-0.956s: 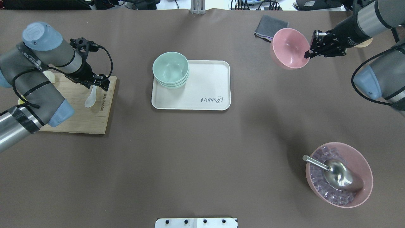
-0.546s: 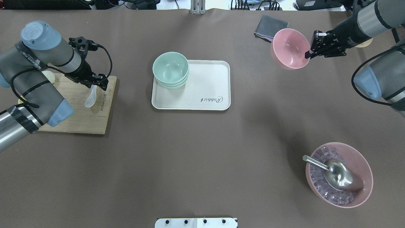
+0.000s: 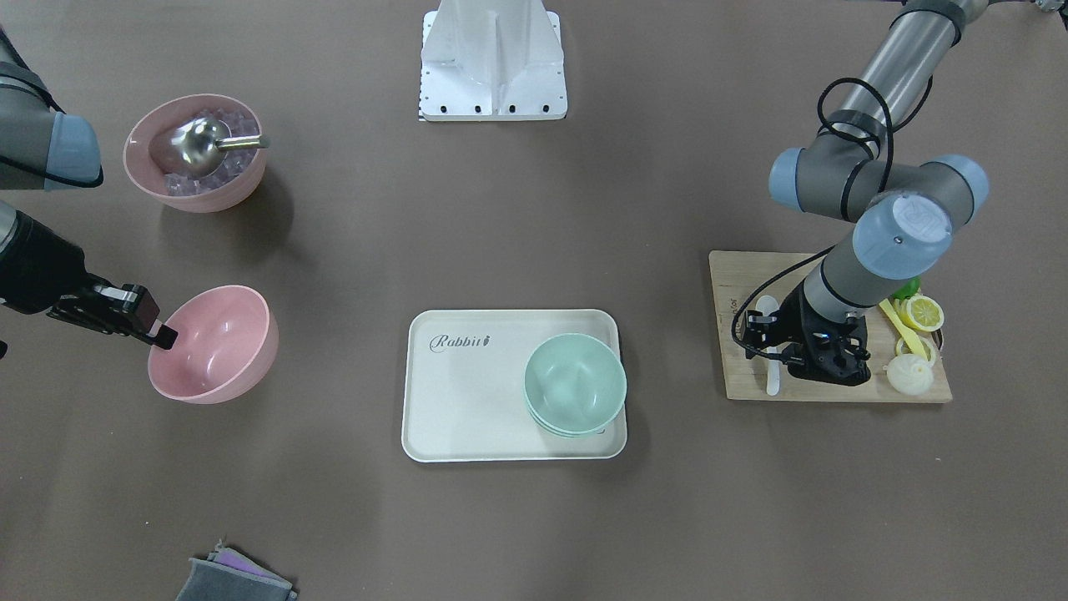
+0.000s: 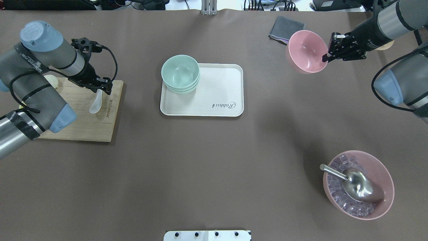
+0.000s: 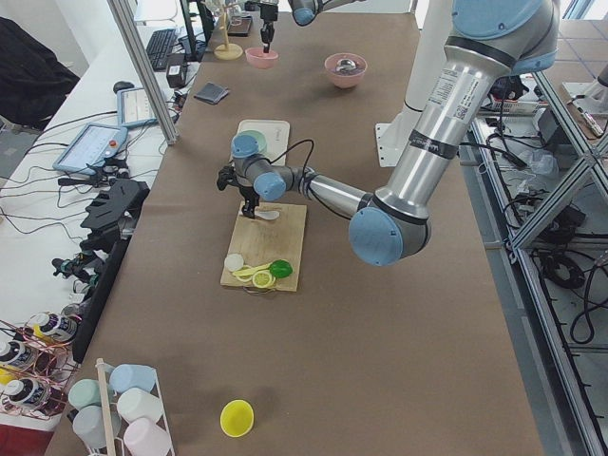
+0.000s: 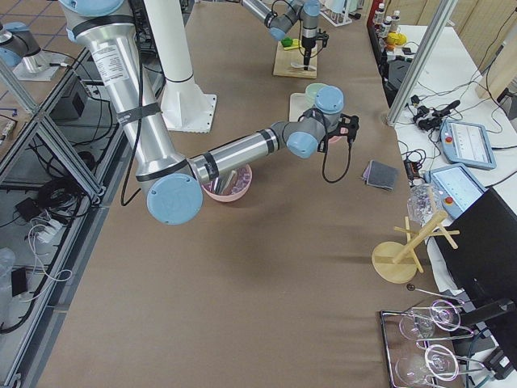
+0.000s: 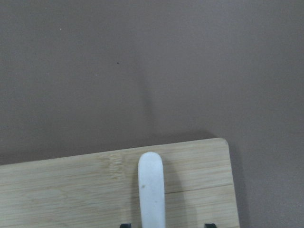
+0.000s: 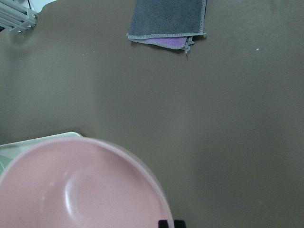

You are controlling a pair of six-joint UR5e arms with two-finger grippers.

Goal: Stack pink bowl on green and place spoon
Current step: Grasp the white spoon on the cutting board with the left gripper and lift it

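Observation:
The small pink bowl (image 4: 306, 50) hangs tilted above the table at the far right, and my right gripper (image 4: 326, 57) is shut on its rim. It also shows in the front view (image 3: 213, 342) and fills the lower left of the right wrist view (image 8: 80, 190). The green bowl (image 4: 180, 72) tops a nested stack on the far left corner of the white tray (image 4: 217, 90). The white spoon (image 4: 95, 104) lies on the wooden cutting board (image 4: 90, 127). My left gripper (image 4: 100, 89) is low over its handle (image 7: 152, 190), open, with one finger on each side.
A large pink bowl (image 4: 388, 177) with ice cubes and a metal scoop stands near right. A grey cloth (image 4: 286, 26) lies at the far edge beside the held bowl. Lemon slices (image 3: 924, 313) and a white garnish (image 3: 908, 376) sit on the board behind my left arm.
My left arm has shifted slightly toward the far left while the spoon stays on the board. My right gripper has stayed still with the pink bowl.

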